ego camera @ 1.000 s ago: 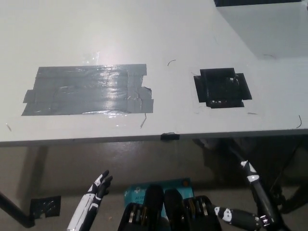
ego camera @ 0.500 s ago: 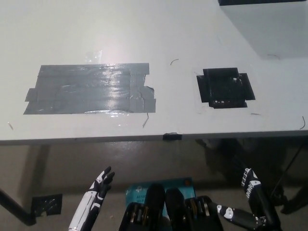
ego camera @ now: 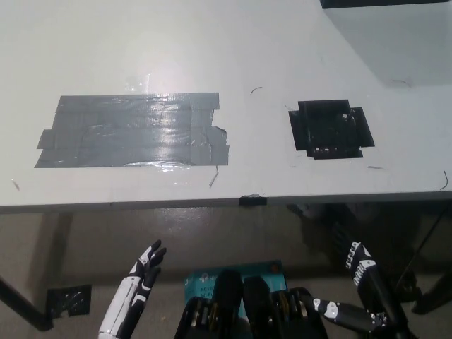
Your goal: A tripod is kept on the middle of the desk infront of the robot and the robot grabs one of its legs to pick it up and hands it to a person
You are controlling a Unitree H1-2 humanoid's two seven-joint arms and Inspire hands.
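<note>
Head view showed no tripod on the worktop [ego camera: 233, 42], so both hands [ego camera: 145, 268] [ego camera: 364, 272] were held low, fingers apart, empty.

Worktop [ego camera: 212, 42]: large tape patch [ego camera: 134, 131] left of centre, smaller tape patch [ego camera: 330, 128] to its right, well apart. Both hands below the front edge: left hand [ego camera: 145, 267] lower left, right hand [ego camera: 361, 267] lower right.

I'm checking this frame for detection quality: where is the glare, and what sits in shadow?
Head view: overhead light glares off the grey tape patch and the desk just above it, washing out detail; the black tape patch shows only small glints; below the desk edge the floor is dim, where the open left hand and right hand hang; focus is fairly even.
</note>
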